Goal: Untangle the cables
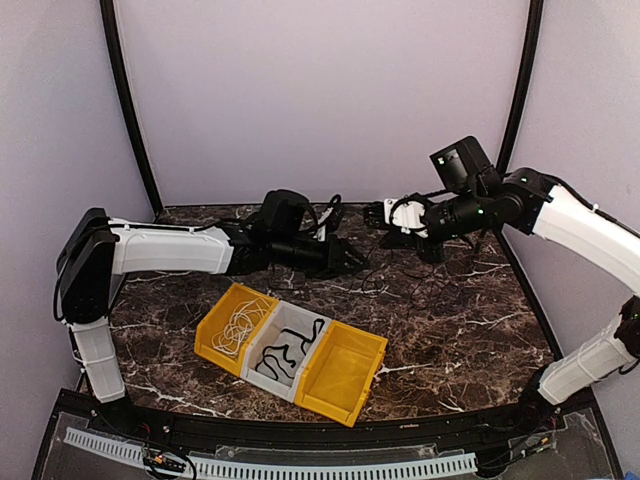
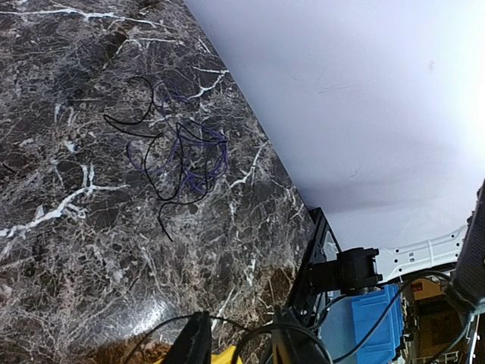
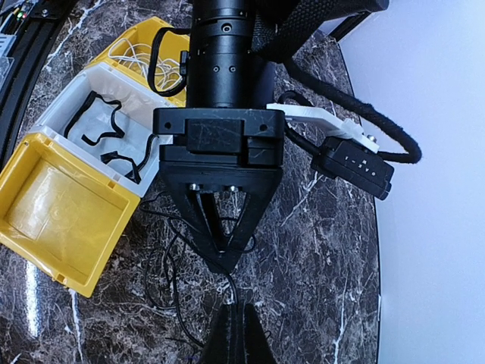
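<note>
Thin black cables [image 2: 178,163] sprawl on the table [image 2: 61,250] ahead of the left gripper [image 1: 352,258], whose jaws stand partly apart. The right gripper [image 3: 233,322] is pinched on one strand. Nearer the arms' bases, a yellow bin [image 1: 210,343] holds white cables [image 1: 238,328], and the white bin [image 1: 262,378] beside it holds a black cord [image 1: 285,355].

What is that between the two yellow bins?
A white bin holding a black cable. It sits side by side against the yellow bin of white cables and the empty yellow bin, clearest in the top view.
</note>
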Robot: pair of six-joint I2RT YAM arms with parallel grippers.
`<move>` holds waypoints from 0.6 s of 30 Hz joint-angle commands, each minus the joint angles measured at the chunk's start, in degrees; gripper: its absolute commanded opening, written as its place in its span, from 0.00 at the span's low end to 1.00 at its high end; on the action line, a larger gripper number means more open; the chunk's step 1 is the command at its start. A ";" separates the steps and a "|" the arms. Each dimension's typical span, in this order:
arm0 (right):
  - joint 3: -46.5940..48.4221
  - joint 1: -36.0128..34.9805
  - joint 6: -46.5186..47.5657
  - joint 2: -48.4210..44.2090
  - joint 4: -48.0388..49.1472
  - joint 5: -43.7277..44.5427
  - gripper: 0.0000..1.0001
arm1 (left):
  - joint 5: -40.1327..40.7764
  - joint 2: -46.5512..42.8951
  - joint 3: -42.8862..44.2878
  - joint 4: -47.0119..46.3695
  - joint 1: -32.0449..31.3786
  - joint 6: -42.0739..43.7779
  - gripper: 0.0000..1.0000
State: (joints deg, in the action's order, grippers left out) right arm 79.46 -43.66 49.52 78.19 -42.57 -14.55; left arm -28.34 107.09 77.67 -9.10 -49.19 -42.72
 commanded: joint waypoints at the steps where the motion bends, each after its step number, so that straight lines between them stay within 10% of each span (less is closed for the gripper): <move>1: -0.57 -0.78 0.33 -1.64 -0.35 -0.72 0.00 | 4.33 -1.49 1.68 0.38 1.48 2.81 0.30; 18: -7.23 -0.99 0.14 -6.07 -2.37 -3.07 0.00 | 24.85 -16.07 -21.48 -10.15 21.50 -1.40 0.22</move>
State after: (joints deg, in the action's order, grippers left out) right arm 72.79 -44.10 49.50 73.60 -45.28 -16.58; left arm -7.73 96.84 58.85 -16.19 -30.74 -44.40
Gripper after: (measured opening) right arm 0.008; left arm 0.215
